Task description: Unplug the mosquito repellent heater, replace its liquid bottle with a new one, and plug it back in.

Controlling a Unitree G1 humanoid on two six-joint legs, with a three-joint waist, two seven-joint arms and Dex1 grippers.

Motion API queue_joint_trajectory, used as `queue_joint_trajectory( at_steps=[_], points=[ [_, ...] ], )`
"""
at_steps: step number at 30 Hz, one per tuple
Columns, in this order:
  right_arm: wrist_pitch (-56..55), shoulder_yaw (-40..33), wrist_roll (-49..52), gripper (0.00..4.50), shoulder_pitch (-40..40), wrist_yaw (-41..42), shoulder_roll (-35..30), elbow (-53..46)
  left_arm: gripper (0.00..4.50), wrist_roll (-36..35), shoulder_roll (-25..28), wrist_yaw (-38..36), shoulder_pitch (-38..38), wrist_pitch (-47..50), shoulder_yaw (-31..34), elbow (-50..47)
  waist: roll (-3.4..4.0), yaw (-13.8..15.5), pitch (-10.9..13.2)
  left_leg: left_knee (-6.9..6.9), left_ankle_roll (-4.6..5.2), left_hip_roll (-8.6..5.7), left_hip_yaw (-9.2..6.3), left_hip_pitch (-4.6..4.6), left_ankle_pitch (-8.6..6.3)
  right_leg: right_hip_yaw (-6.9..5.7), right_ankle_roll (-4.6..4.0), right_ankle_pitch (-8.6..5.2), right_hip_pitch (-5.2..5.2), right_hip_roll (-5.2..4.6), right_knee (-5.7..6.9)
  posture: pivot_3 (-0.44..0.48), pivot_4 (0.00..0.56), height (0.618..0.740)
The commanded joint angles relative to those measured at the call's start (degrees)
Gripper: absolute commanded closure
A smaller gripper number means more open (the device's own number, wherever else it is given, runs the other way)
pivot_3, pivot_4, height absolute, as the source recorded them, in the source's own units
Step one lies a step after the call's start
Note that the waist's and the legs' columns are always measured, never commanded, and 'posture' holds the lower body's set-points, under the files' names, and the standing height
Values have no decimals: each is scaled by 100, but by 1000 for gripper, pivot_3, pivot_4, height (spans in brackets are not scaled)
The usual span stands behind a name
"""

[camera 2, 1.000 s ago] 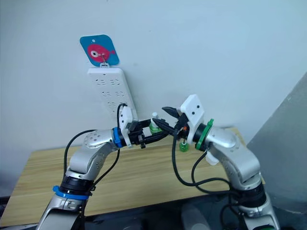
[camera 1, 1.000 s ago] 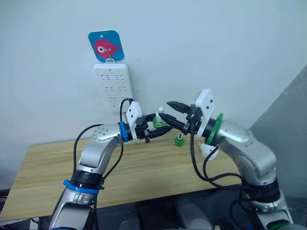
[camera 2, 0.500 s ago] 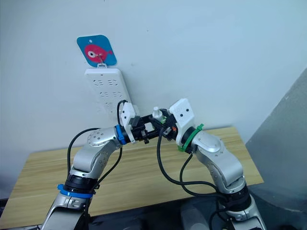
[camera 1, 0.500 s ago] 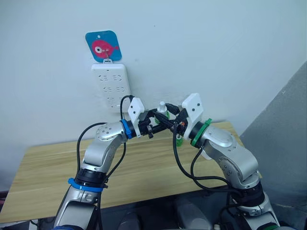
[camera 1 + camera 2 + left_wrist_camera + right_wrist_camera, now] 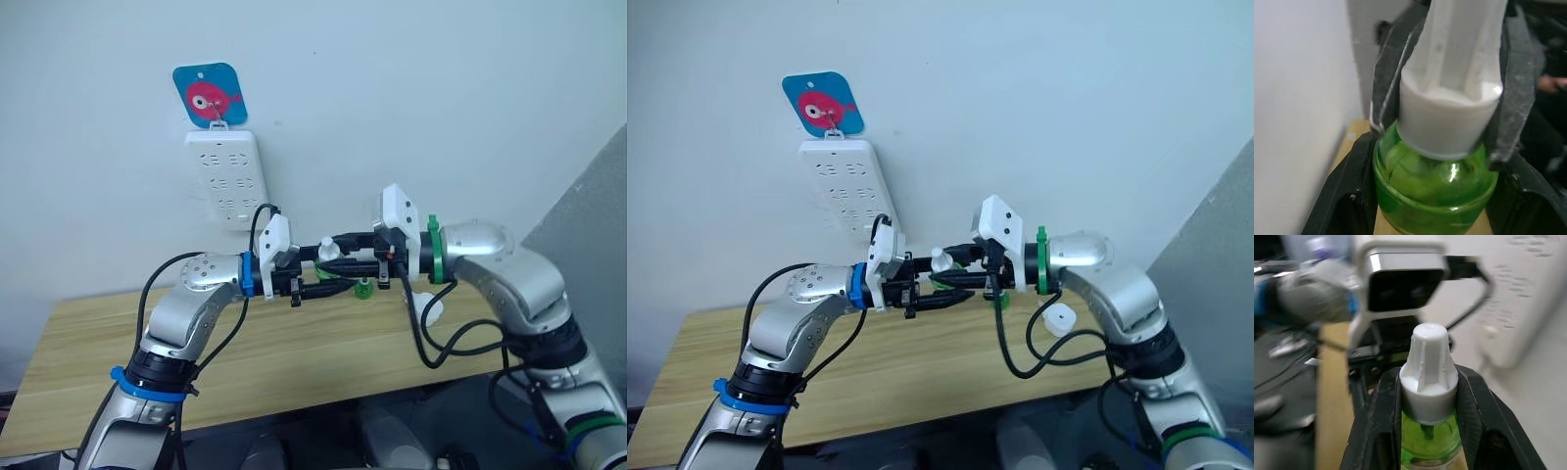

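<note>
Here, a light wooden table (image 5: 294, 362) stands against a plain pale wall (image 5: 441, 108), with a grey panel (image 5: 598, 225) rising at the robot's right. High on the wall, above and behind both grippers, one long white power strip (image 5: 224, 178) hangs beneath one blue tag bearing a pink fish (image 5: 209, 94). The left gripper (image 5: 328, 271) and the right gripper (image 5: 333, 257) meet in mid-air above the table's far edge, both closed on a single green liquid bottle (image 5: 1435, 181): the left fingers (image 5: 1352, 196) clamp its green glass body, while the right fingers (image 5: 1382, 416) pinch its white ribbed cap (image 5: 1428, 377). A second green bottle (image 5: 363, 287) stands on the table just below and beyond the right gripper. One small white rounded piece (image 5: 1056, 320), apparently the mosquito repellent heater though too small to confirm, lies near the table's right edge, under the right forearm. The tabletop below and to the left of the left gripper lies bare up to its front edge. Count: two bottles, one strip, one tag, one white piece.
</note>
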Motion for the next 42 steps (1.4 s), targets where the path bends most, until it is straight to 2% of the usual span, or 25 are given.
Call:
queue_joint_trajectory(
  at_steps=[1, 7, 10, 14, 17, 21, 26, 42],
  points=[
    [51, 128, 292, 3058, -275, 750, -11, 162, 2145, -20, 30, 122, -136, -36, 232, 17, -1, 12, 0, 0, 0, 0, -4, -2, 0, -3, -3, 2, 0, 0, 0, -207, 81, 740],
    [-30, -399, 106, 940, -94, 74, 97, 40, 2145, -24, -138, 445, -94, -85, 371, -9, -1, 25, 0, 2, 0, 0, -3, -5, 0, -1, -10, 6, -1, -2, 1, -211, 80, 740],
    [130, -688, 163, 928, 250, -328, 2, -431, 2145, -14, -170, 613, -30, -59, 432, -24, -1, 38, 0, 2, 0, 0, -4, -5, 0, -1, -10, 6, -1, -3, 0, -212, 83, 740],
    [250, -951, -67, 928, 1041, -1846, 603, -1385, 2145, -16, -243, 761, 111, -90, 430, -108, -2, 30, -1, 1, -1, 2, -3, -5, 0, 1, -9, 5, -2, -2, 1, -220, 84, 740],
    [272, -866, -222, 928, 1226, -2580, 1107, -1552, 2145, -1, -261, 765, 169, -124, 409, -166, -1, -7, -1, 1, -1, 4, 1, -2, 0, 7, -6, 3, -5, 1, 10, -226, 82, 740],
    [285, -675, -331, 928, 1140, -2907, 1372, -1450, 2145, 10, -221, 671, 208, -165, 382, -190, 0, 9, -2, 4, -2, 2, 1, -2, 1, 7, -3, 2, -4, 1, 9, -226, 82, 740],
    [168, -575, -435, 928, 1044, -2834, 1259, -1161, 2145, -3, -220, 673, 190, -189, 394, -181, 0, 23, -3, 3, -2, 0, 1, -5, 1, 6, -8, 5, -4, -1, 4, -219, 71, 740],
    [306, -1150, 286, 928, 992, -1287, -410, -1140, 2145, 14, -274, 779, 271, -252, 421, -192, 0, 28, -3, 2, 0, -1, 3, -4, 0, 6, -5, 3, -4, 0, 2, -210, 77, 740]
  ],
)
